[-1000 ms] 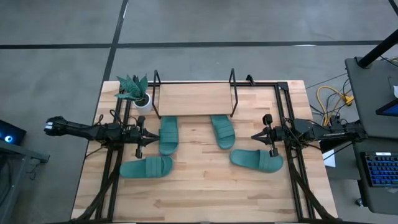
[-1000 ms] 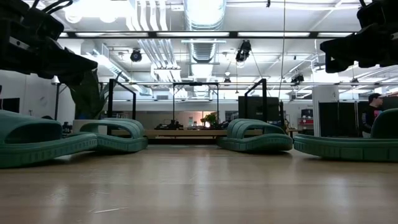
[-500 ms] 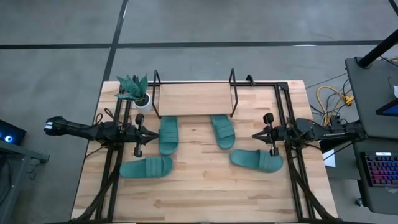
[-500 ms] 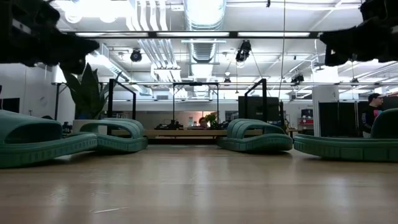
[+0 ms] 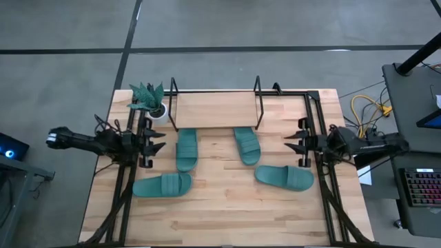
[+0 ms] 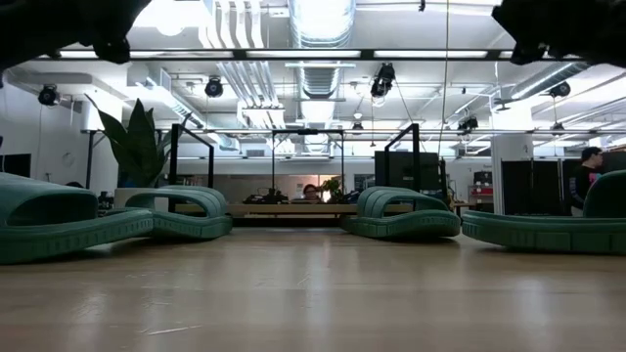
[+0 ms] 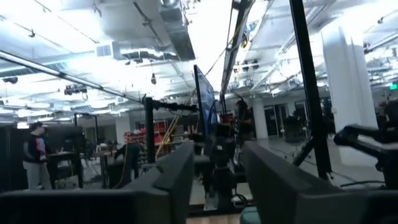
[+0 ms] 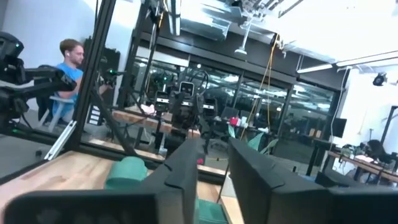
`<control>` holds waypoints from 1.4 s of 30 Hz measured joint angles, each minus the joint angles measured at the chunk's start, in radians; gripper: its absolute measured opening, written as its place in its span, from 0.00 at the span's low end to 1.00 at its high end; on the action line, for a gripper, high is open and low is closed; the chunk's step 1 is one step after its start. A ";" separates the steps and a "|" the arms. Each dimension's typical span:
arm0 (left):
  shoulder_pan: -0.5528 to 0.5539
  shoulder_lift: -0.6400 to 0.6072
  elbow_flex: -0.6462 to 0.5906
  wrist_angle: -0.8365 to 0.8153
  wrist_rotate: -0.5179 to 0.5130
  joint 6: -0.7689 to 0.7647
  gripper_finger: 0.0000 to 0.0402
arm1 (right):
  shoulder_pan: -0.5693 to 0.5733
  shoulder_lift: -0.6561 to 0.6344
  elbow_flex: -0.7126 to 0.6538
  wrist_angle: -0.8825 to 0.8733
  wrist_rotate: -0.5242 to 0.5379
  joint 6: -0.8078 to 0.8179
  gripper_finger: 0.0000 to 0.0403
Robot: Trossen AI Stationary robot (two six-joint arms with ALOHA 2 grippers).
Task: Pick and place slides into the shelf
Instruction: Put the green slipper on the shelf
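Your left end effector (image 5: 157, 142) sat at the left edge of the bench, fingers spread with a clear gap, holding nothing. Your right end effector (image 5: 292, 143) mirrored it at the right edge, also parted and empty. The wrist views confirmed daylight between both finger pairs.

Nearest to the left end effector: the upright teal-green rubber slide sandal (image 5: 186, 149) just beside it toward the middle, and the sideways teal-green slide (image 5: 162, 185) nearer the front edge. Nearest to the right end effector: the tilted teal-green slide (image 5: 247, 145) toward the middle, and the fourth teal-green slide (image 5: 285, 177) lying crosswise just in front of it. All four were on the light-wood bench (image 5: 227, 213), none on the shelf.

The low rack with a light-wood board and black wire frame (image 5: 215, 110) stood at the back, bare, with two slides just in front of its edge.

Risks, as I judged them:
- Soft rubber strap could fold or slip out of a narrow pinch, so you'd drop a slide mid-carry.
- The wire uprights could catch a toe on the way in.
- The small green potted plant in a white pot (image 5: 151, 101) stood just beside the rack's left end; a wide left-arm swing could tip it.
- Both arms converging on the middle slides could clash.
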 joint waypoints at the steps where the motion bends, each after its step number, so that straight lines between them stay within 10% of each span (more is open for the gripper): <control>1: 0.000 0.014 0.002 0.015 0.000 0.000 0.38 | 0.000 0.029 0.022 0.000 0.000 0.000 0.25; 15: 0.000 0.197 0.000 0.190 0.050 -0.080 0.51 | 0.099 0.488 0.470 -0.213 -0.233 0.058 0.40; 31: -0.001 0.285 -0.002 0.259 0.113 -0.026 0.51 | 0.380 0.890 0.719 -0.660 0.641 0.120 0.37; 42: -0.001 0.287 -0.002 0.275 0.111 0.008 0.51 | 0.456 1.111 0.718 -0.719 0.735 0.283 0.37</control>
